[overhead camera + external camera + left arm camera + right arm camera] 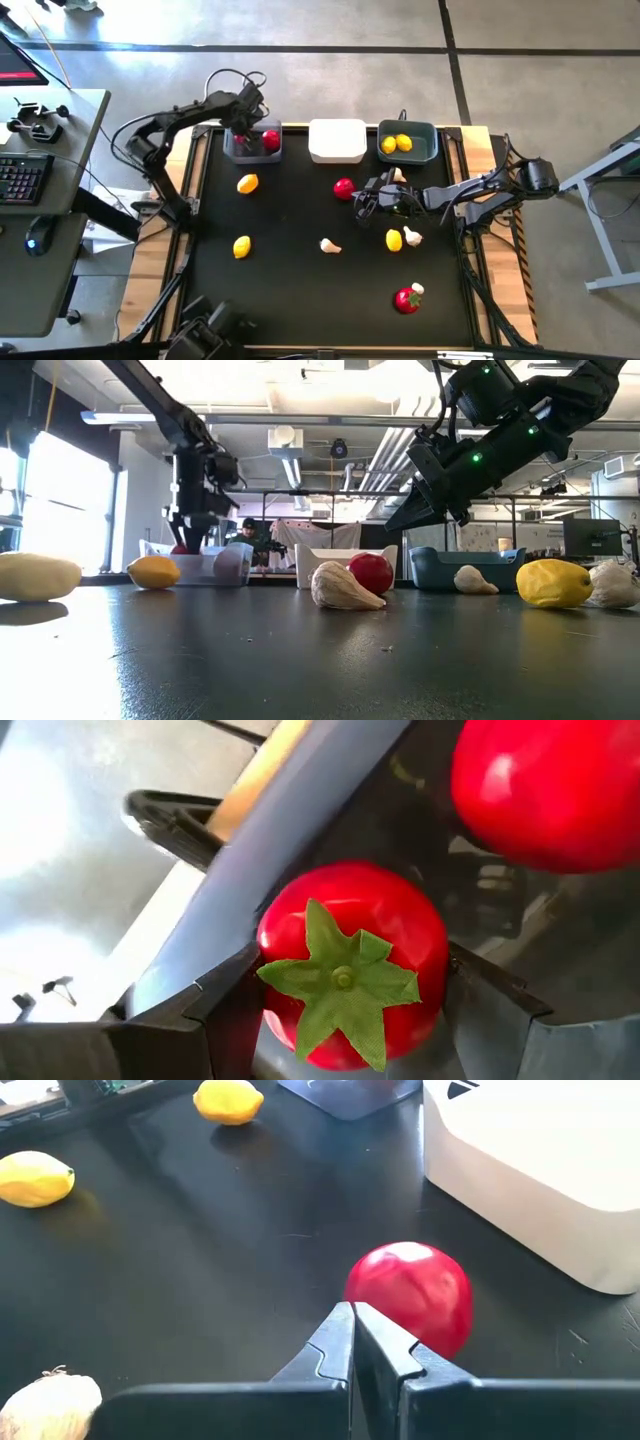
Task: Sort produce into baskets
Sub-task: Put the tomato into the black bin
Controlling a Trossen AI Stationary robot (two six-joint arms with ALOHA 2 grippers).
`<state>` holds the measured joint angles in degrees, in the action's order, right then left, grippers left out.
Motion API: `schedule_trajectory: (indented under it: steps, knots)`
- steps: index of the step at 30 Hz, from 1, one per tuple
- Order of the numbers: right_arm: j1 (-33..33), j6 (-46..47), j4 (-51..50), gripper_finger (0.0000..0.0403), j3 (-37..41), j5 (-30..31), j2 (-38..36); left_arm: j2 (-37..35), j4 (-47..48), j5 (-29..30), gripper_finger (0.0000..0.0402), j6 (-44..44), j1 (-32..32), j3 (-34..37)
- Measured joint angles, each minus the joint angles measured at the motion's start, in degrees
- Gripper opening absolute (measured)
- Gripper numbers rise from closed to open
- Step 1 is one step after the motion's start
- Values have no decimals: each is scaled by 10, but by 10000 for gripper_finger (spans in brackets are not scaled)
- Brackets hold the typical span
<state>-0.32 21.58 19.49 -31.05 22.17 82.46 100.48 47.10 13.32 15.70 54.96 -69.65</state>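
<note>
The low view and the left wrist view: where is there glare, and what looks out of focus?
Low view: bright window glare at the left edge; the nearest lemon looks soft. Left wrist view: white glare fills the left side, while the tomato between the left gripper fingers is sharp.

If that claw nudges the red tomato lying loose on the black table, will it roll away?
Probably. The tomato looks round and smooth, resting on the flat table, so a nudge from the shut right claw would likely roll it. Its glossy skin may also slip.
</note>
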Motion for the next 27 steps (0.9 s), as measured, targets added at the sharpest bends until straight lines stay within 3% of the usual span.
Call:
schedule_trajectory:
  steps: [27]
  knots:
    - [0,4,-1,2,0,0,0,16,-17,2,257,41,2,0]
